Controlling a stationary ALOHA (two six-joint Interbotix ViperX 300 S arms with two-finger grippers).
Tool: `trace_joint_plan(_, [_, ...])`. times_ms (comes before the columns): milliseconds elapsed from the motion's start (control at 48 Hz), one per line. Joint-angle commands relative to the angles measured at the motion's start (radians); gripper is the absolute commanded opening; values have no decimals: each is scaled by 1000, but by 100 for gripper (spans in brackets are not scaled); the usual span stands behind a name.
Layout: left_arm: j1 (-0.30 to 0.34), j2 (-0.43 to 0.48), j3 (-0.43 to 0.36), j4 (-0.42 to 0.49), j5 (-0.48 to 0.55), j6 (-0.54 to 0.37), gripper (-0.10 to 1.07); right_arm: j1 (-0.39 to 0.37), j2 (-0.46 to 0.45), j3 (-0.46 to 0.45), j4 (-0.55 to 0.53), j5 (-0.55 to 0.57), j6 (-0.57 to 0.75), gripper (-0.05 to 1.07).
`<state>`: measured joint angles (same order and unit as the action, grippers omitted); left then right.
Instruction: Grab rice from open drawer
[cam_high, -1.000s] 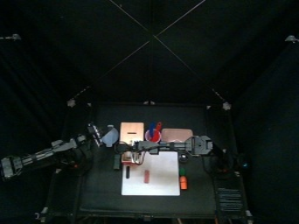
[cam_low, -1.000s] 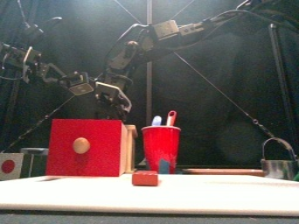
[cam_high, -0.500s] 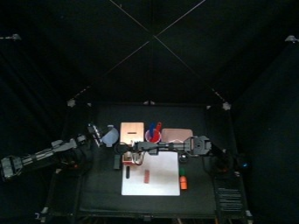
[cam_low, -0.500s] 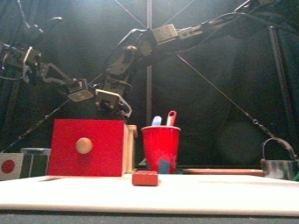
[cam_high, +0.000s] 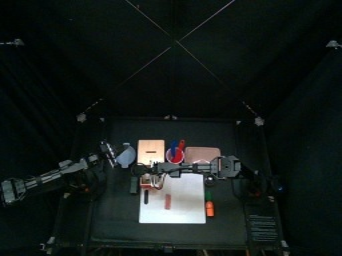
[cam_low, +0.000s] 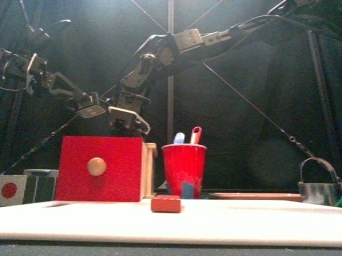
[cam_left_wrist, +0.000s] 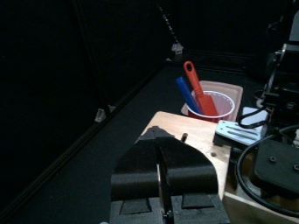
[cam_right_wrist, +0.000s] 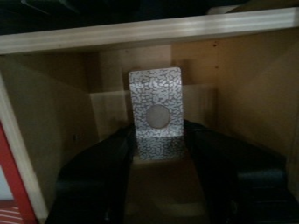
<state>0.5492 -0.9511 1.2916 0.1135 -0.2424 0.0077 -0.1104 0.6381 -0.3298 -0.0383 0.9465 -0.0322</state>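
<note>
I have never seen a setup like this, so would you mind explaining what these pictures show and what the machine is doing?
This is a robot with two black arms working at a small black table inside black curtains. One picture looks straight down from above, one looks level across the table from its front edge, and the other two come from cameras on each arm's wrist.

On the table stand a wooden box unit with a red front, a red cup holding a blue and a red utensil, a small red block and a white mat.

The right gripper is reaching down into the open drawer. Its jaws are open on either side of a patterned packet, likely the rice, which it does not hold yet. The left gripper rests off to the side, holding nothing.
</note>
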Motion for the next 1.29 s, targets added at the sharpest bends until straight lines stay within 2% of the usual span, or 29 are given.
trace_joint_plan(0, [3, 5, -31, -2, -6, 0, 0, -3, -23, -25, 0, -3, -3, 77])
trace_joint_plan(104, [3, 5, -31, -2, -5, 0, 0, 0, -25, -25, -2, -3, 0, 67])
trace_joint_plan(208, [2, 5, -31, -2, -5, 0, 0, 5, -31, -28, -2, -5, 2, 63])
trace_joint_plan(792, [3, 3, -31, -6, -6, -2, 0, 15, -167, -57, 0, 57, 14, 63])
trace_joint_plan(938, [3, 5, -32, -14, -6, -2, 0, 14, -207, -63, -20, 109, 21, 62])
trace_joint_plan(1146, [3, 3, -35, -18, -6, -5, 0, 14, -295, -46, -20, 167, 132, 63])
trace_joint_plan(1271, [2, 5, -41, -20, -6, -3, 0, 28, -377, 18, -26, 229, 235, 63])
